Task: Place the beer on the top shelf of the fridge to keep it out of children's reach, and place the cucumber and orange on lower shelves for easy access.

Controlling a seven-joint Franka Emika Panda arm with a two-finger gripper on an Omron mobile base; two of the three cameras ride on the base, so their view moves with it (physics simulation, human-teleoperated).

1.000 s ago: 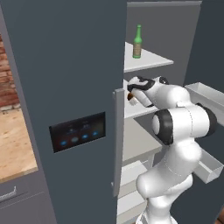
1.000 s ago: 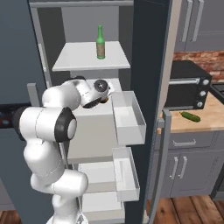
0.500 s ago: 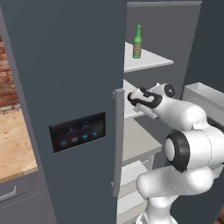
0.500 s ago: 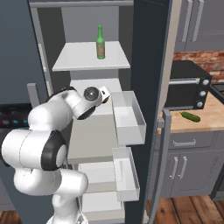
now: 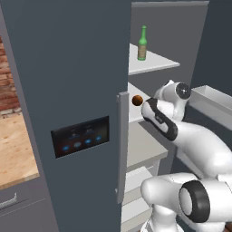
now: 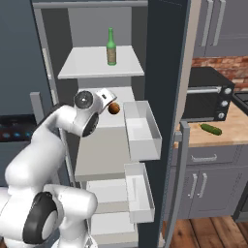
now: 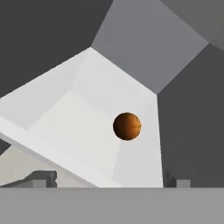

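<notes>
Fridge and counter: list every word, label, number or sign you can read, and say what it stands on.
No text can be read.
Beer: olive-brown label, too small and blurred to read.
Fridge touch panel: blue lights, no legible characters.
Black oven: round knobs, no markings that can be made out.

The slim green beer (image 6: 111,46) is seen upright on the top shelf (image 6: 87,65) of the open dark grey fridge (image 5: 68,90); the round orange (image 7: 127,126) is rested on the pale lower shelf (image 7: 87,122) just beneath; the dark green cucumber (image 6: 211,129) is laid flat on the wooden counter beside the fridge.
</notes>
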